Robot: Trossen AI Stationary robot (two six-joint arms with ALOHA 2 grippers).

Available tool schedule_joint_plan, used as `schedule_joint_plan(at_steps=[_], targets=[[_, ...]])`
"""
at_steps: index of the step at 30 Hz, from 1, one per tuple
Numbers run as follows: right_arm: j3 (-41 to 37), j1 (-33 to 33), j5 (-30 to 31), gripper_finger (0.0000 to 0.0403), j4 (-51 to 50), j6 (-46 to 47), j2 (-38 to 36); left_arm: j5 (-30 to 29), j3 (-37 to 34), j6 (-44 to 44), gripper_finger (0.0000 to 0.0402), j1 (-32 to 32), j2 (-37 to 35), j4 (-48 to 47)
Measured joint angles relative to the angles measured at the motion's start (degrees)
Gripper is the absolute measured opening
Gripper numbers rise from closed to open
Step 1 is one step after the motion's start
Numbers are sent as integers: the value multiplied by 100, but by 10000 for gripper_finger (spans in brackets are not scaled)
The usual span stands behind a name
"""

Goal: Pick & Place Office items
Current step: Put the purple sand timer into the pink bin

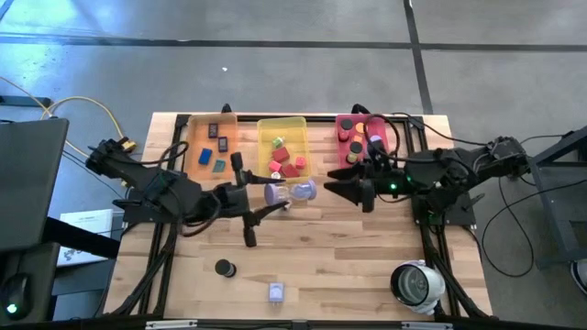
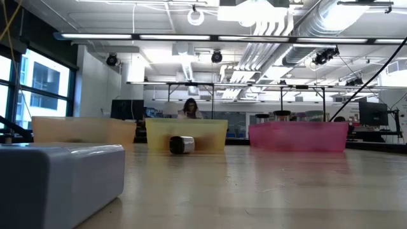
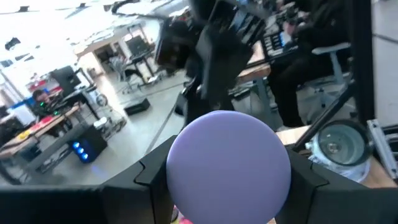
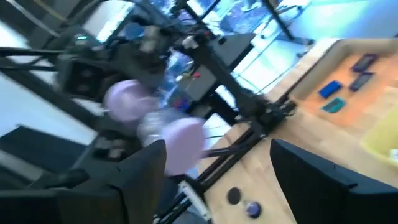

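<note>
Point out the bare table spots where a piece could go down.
Free: wood between the black disc and the round device, except the lavender cube. Crowded: the orange tray, yellow tray and pink tray.

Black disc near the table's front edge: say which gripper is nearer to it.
Left. The left gripper, holding an hourglass with lavender ends, hangs behind the black disc; the right gripper hangs farther off, toward the pink tray.
</note>
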Motion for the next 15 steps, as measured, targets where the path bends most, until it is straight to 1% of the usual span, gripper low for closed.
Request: schedule_joint_plan(at_steps=[4,8,15], targets=[[-4,-149,-11,278,23,7,87,7,0,132,183,-149,-98,71],[2,-261,-199,276,482,-13,246,15,0,233,183,-156,-195,138],[-5,-586,-1057,271,1100,-63,422,-19,0,303,183,-94,-270,202]])
